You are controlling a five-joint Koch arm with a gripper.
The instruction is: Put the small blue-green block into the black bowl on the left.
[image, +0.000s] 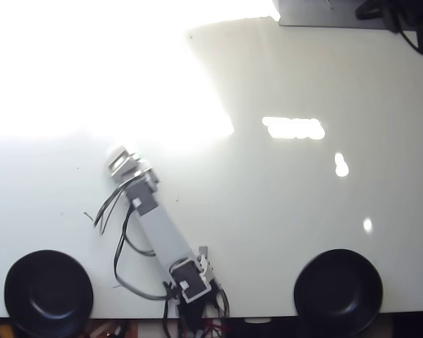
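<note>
From above, the left bowl (48, 293) sits at the lower left corner of the white table (282, 190), glossy black and with nothing in it. Just right of it my arm (158, 229) rises from its base at the bottom edge and leans up and to the left, black cables (120, 243) looping off its left side. My gripper (120, 159) is at the arm's far end, right at the border of a blown-out patch of glare that covers the upper left of the table. It shows only as a small pale shape, so I cannot tell whether my jaws are apart or together, but the block is there at my gripper. At the lower right, well apart from me, lies the other bowl (338, 291), also holding nothing.
</note>
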